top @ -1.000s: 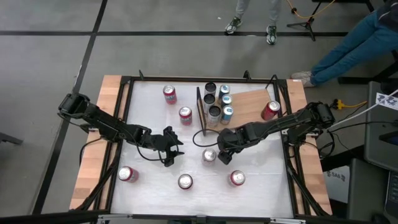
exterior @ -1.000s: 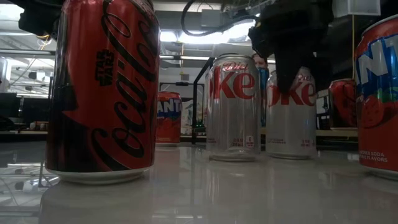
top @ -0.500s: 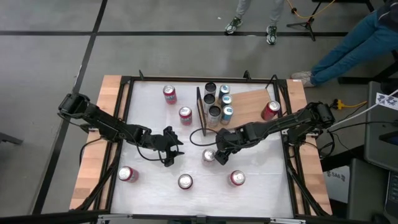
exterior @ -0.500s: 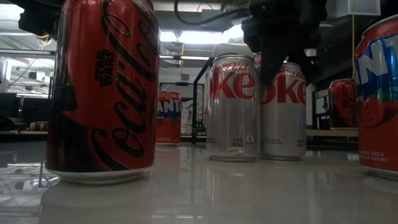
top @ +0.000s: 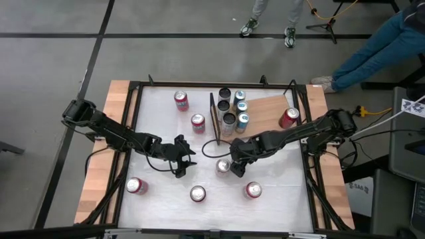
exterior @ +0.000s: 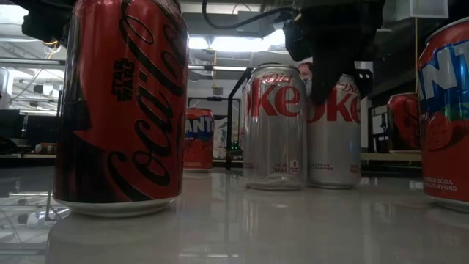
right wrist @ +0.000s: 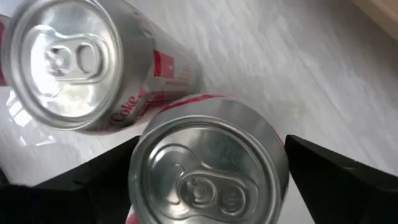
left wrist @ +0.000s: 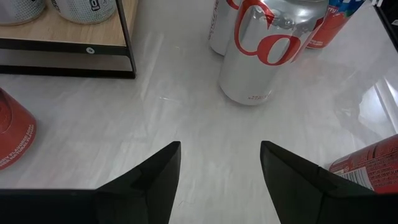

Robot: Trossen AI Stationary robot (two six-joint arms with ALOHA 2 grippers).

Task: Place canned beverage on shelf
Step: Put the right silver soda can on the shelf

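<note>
I see a Diet Coke can upright between my spread fingers, a second silver can just beyond it.

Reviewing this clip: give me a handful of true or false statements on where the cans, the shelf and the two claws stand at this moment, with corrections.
1. The right claw has open jaws on either side of a silver Diet Coke can. True.
2. The left claw is shut on a red can. False: its jaws are open with nothing between them, over bare table.
3. Several cans already stand on the shelf. True: a cluster by its black frame plus a red can near its far end.
4. A second silver Diet Coke can stands right beside the one under the right claw. True.
5. The can under the right claw is lying on its side. False: it stands upright, top showing.
</note>
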